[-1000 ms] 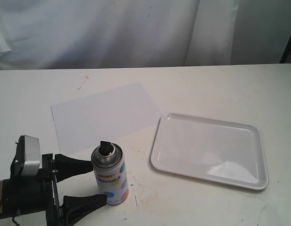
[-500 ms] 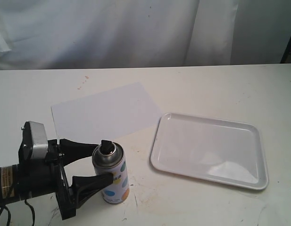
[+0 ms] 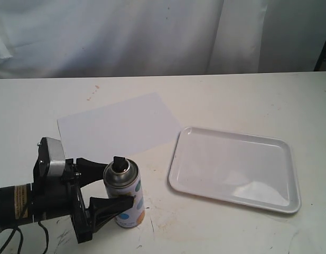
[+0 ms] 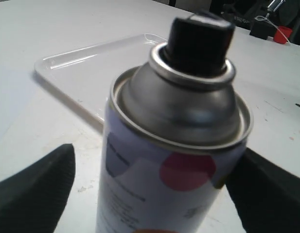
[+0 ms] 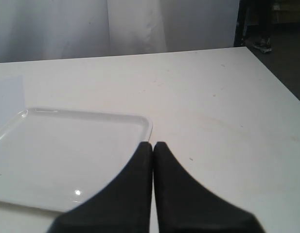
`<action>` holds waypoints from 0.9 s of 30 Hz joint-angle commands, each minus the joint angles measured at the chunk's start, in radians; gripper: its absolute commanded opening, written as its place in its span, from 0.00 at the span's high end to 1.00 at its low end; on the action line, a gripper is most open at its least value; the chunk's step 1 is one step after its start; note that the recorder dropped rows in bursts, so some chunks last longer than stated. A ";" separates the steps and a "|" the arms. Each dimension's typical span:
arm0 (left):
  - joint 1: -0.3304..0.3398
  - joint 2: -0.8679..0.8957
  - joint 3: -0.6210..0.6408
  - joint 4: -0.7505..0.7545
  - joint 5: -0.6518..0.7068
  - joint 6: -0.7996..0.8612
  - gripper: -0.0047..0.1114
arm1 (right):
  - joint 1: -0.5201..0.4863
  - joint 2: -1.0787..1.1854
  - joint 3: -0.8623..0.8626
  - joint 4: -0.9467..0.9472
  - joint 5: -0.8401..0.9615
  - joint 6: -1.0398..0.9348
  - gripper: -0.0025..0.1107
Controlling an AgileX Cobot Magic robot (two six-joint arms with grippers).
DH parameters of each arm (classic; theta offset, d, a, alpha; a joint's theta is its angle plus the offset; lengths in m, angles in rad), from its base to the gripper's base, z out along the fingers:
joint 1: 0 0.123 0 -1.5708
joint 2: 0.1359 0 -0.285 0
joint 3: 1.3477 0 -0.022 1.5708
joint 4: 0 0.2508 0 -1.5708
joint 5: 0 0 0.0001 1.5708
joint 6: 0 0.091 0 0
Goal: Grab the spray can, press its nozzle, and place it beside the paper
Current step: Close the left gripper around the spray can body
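Two claws: left claw [image 3: 116, 185] spread astride the spray can [image 3: 132, 189], a gap showing on one side; right claw [image 5: 153, 151] pressed together short of the tray [image 5: 67, 155].
Can: upright on tabletop [image 3: 247, 100], near paper [image 3: 118, 127].
Handling: likely light, rigid, slick; grip mid-body, below nozzle [image 3: 118, 163].

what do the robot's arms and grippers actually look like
The left gripper is matte black, with two wedge-shaped fingers tapering to blunt tips and a silver-grey box mounted above them. The black arm behind carries a tan label band and thin black cables. The right gripper shows only the same matte black tapered shape.
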 commanded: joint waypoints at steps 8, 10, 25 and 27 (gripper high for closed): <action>-0.036 0.029 -0.048 0.075 -0.011 -0.106 0.30 | -0.005 -0.005 0.003 0.008 -0.002 -0.001 0.98; -0.060 0.029 -0.048 0.069 -0.011 -0.095 0.30 | -0.005 -0.005 0.003 0.008 -0.002 -0.001 0.98; -0.083 0.042 -0.053 -0.009 -0.011 -0.129 0.37 | -0.005 -0.005 0.003 0.008 -0.002 -0.001 0.98; -0.083 0.044 -0.064 0.017 -0.011 -0.138 0.40 | -0.005 -0.005 0.003 0.008 -0.002 -0.001 0.98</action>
